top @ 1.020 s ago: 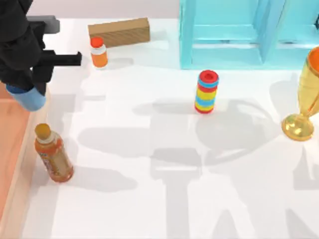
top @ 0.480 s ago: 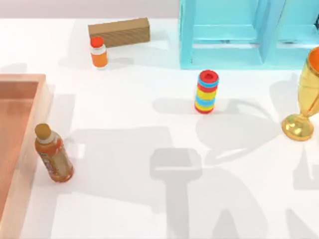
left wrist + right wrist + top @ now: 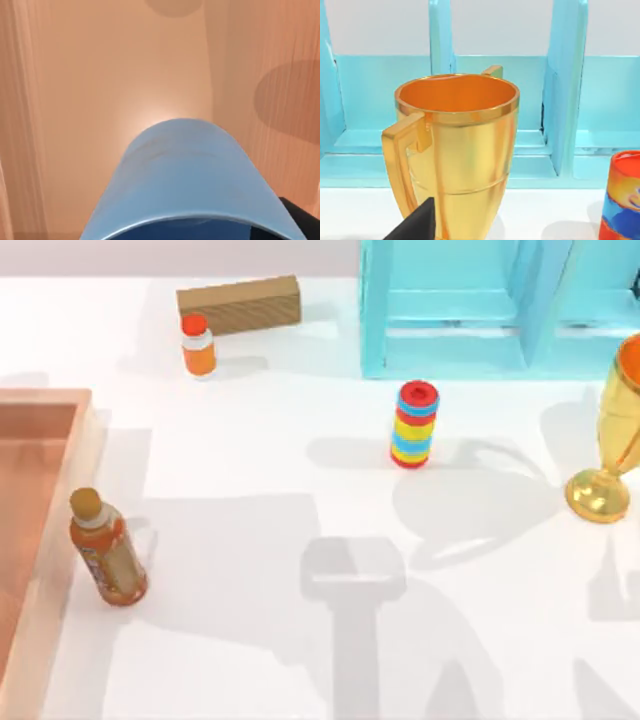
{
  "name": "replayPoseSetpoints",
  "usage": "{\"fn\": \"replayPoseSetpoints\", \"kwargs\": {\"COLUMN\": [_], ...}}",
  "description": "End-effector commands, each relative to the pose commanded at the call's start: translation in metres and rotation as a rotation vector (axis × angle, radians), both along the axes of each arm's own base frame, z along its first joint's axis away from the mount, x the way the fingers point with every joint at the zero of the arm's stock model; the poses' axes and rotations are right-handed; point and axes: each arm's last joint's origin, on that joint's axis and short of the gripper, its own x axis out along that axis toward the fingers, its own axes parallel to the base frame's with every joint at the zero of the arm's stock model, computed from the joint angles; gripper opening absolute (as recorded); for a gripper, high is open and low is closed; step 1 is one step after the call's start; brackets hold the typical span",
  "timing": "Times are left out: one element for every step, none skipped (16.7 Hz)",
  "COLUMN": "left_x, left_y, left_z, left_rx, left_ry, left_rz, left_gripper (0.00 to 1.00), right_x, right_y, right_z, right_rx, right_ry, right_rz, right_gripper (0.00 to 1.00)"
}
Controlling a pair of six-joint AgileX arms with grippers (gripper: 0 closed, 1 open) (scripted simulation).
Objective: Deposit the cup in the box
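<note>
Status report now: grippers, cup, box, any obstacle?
Cup close before the left wrist camera, over the box floor. Right wrist camera faces the gold goblet at the blue shelf. Orange bottle stands against the box wall, outside.

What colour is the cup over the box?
Plain light blue cup, best seen in the left wrist view, above the salmon-pink box.

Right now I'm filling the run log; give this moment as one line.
stage: depositing | cup: at left wrist, over box floor | left arm: over box | right arm: parked facing gold goblet

The cup (image 3: 187,175) and the box (image 3: 40,500) are cut off by picture edges
</note>
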Motion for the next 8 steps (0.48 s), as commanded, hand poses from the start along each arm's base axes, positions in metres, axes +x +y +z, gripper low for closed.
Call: {"fn": "replayPoseSetpoints", "kwargs": {"left_x": [0.000,0.000,0.000,-0.001,-0.001,-0.002,-0.002,-0.002], "left_y": [0.001,0.003,0.004,0.004,0.004,0.005,0.005,0.006], "left_z": [-0.007,-0.015,-0.023,-0.031,-0.039,-0.045,-0.048,-0.049], "left_rx": [0.000,-0.001,-0.001,-0.001,-0.001,-0.001,-0.001,-0.001], "left_ry": [0.000,0.000,0.002,0.003,0.004,0.005,0.006,0.006], "left_rz": [0.002,0.003,0.002,-0.002,-0.006,-0.008,-0.008,-0.008], "left_gripper": [0.00,0.00,0.00,0.00,0.00,0.00,0.00,0.00], "right_x": [0.000,0.000,0.000,0.000,0.000,0.000,0.000,0.000], "right_y": [0.000,0.000,0.000,0.000,0.000,0.000,0.000,0.000], "right_z": [0.000,0.000,0.000,0.000,0.000,0.000,0.000,0.000], "right_rx": [0.000,0.000,0.000,0.000,0.000,0.000,0.000,0.000], "right_ry": [0.000,0.000,0.000,0.000,0.000,0.000,0.000,0.000], "right_rz": [0.000,0.000,0.000,0.000,0.000,0.000,0.000,0.000], "right_gripper": [1.00,1.00,1.00,1.00,1.00,1.00,1.00,1.00]}}
